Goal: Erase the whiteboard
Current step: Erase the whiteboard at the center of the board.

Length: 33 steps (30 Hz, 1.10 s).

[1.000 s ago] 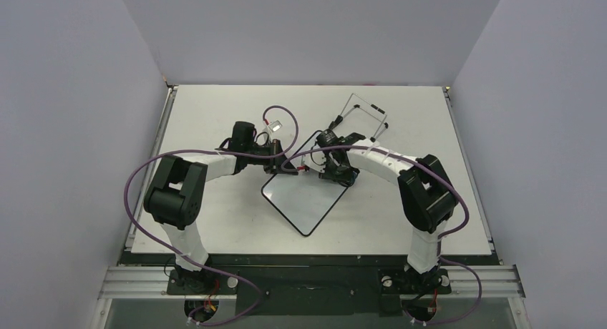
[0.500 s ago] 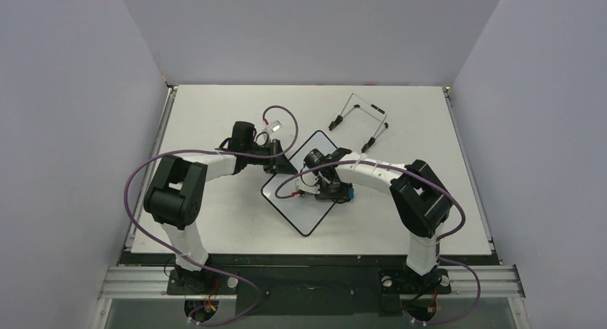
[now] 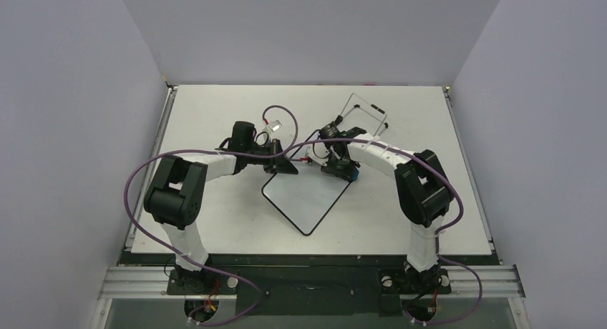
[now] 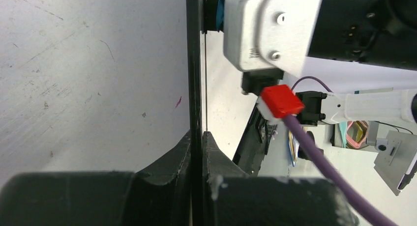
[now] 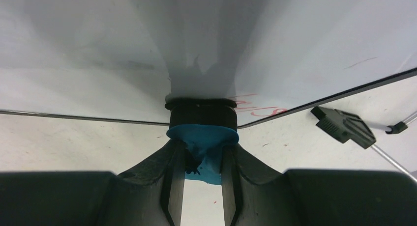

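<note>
The whiteboard [image 3: 304, 199] lies at an angle on the table, white with a thin black rim. My left gripper [image 3: 281, 165] is shut on its upper left rim; the left wrist view shows the rim [image 4: 194, 64] edge-on between the closed jaws [image 4: 197, 137]. My right gripper [image 3: 336, 164] is shut on the blue eraser [image 3: 352, 175] and presses it on the board near its far right edge. In the right wrist view the eraser [image 5: 202, 137] sits between the fingers [image 5: 202, 155], its black pad against the board [image 5: 147, 49]. Faint red writing [image 5: 256, 106] shows beside the pad.
The thin wire easel stand [image 3: 361, 114] lies behind the board, close to the right gripper; one of its black feet [image 5: 342, 126] shows in the right wrist view. The right arm's wrist block [image 4: 275, 34] and purple cable [image 4: 314, 152] hang close to the left gripper.
The right gripper swept the eraser down toward the board's middle, then back up to the far right edge. The left gripper and the board have stayed put.
</note>
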Available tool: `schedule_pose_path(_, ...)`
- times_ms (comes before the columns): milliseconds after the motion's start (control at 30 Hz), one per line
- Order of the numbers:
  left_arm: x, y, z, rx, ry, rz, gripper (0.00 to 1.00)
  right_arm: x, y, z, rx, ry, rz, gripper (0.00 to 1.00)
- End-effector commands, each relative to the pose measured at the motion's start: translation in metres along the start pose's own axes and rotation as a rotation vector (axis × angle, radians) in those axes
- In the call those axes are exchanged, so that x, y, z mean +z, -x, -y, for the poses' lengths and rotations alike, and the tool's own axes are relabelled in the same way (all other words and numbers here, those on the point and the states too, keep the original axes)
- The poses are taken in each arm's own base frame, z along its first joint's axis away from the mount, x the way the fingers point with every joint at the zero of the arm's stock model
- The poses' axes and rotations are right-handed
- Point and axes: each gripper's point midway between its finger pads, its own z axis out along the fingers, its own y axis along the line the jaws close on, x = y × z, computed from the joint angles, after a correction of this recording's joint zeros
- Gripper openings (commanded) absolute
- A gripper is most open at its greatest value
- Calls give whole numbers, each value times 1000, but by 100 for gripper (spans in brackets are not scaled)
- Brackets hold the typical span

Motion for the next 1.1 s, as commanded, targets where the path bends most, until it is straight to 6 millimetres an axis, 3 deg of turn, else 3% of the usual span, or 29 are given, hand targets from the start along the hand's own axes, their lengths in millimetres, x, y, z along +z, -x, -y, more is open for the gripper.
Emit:
schedule_pose_path(0,-2,9,34,119,-99,-1,0,24,-16,-13,-67,12,-59,0)
schedule_pose_path(100,-2,9,34,120,-99,-1,0,25,-20,-39,-129,72,-58,0)
schedule_pose_path(200,-1,10,34,119,-99,-1,0,15,-2,-59,-185,99,-2,0)
schedule_pose_path(267,-1,10,34,118,-98,-1,0,9,12,-63,-184,98,38,0)
schedule_pose_path(400,-2,9,34,116,-95,-2,0,-9,45,-41,-113,48,125,0)
schedule_pose_path(533,-3,9,35,118,-93,-3,0,-14,54,-5,-11,-39,146,0)
schedule_pose_path(700,-2,9,35,119,-96,-4,0,-3,32,25,70,-96,78,0)
schedule_pose_path(833,-2,9,35,121,-97,-4,0,14,1,26,62,-93,-15,0)
schedule_pose_path(967,-2,10,36,123,-98,-4,0,24,-23,2,19,-25,-58,0)
schedule_pose_path(1067,-2,10,36,123,-99,-4,0,18,-20,-17,-36,15,-28,0)
